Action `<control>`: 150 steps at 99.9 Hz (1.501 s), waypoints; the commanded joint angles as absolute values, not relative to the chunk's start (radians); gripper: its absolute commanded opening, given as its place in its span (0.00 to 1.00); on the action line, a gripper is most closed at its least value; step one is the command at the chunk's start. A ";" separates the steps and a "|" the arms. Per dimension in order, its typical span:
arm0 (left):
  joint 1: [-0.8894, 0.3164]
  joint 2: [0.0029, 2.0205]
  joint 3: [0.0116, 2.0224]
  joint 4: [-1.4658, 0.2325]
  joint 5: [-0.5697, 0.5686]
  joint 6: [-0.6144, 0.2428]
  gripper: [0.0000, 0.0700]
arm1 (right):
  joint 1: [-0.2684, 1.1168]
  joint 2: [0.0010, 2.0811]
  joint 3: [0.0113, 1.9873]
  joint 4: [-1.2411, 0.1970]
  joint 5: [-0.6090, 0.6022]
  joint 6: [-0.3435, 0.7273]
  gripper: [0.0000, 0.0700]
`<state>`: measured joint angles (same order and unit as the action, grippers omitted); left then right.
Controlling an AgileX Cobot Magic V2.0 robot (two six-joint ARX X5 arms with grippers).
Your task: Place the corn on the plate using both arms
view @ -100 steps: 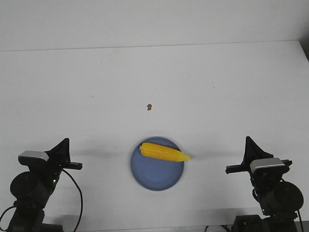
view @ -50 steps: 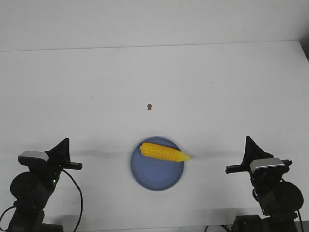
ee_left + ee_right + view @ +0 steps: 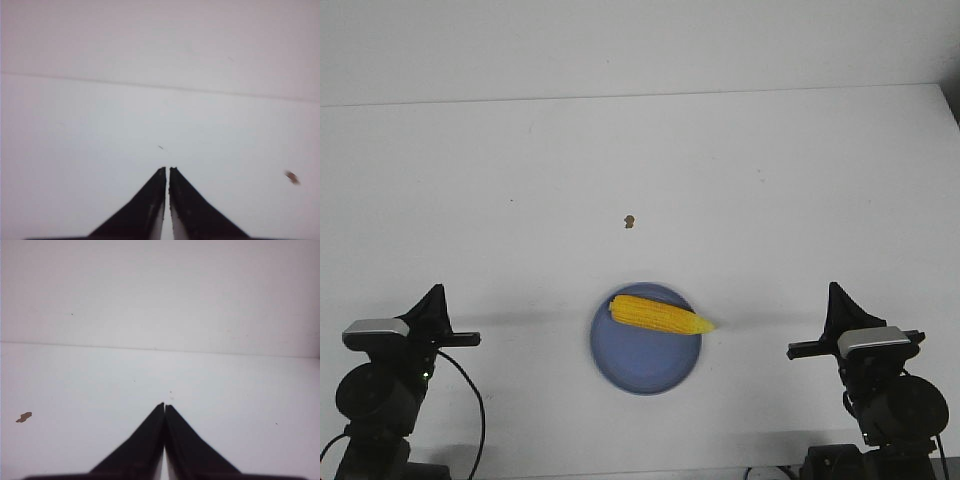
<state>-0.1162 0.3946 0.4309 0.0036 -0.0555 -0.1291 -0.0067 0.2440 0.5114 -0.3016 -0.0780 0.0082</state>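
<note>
The yellow corn [image 3: 660,315] lies on the periwinkle-blue plate [image 3: 645,362] at the front middle of the table, its pointed end over the plate's right rim. My left gripper [image 3: 438,291] is far to the plate's left, shut and empty; the left wrist view shows its tips [image 3: 167,169] together over bare table. My right gripper [image 3: 834,288] is far to the plate's right, shut and empty; its tips [image 3: 164,405] meet in the right wrist view. Corn and plate do not show in either wrist view.
A tiny brown speck [image 3: 629,221] lies on the white table beyond the plate; it also shows in the left wrist view [image 3: 292,177] and in the right wrist view [image 3: 23,417]. The table's far edge [image 3: 640,96] meets a white wall.
My left arm has shifted a little to the left and its gripper tip points higher. The right arm, corn and plate have not moved.
</note>
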 commanded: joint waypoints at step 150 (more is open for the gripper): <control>-0.039 0.003 0.014 0.135 0.071 -0.151 0.02 | -0.006 0.243 0.515 -0.290 -0.077 0.023 0.00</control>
<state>-0.0414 0.0044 0.0338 0.1261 0.0692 -0.1482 -0.0067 0.2436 0.5114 -0.3012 -0.0780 0.0082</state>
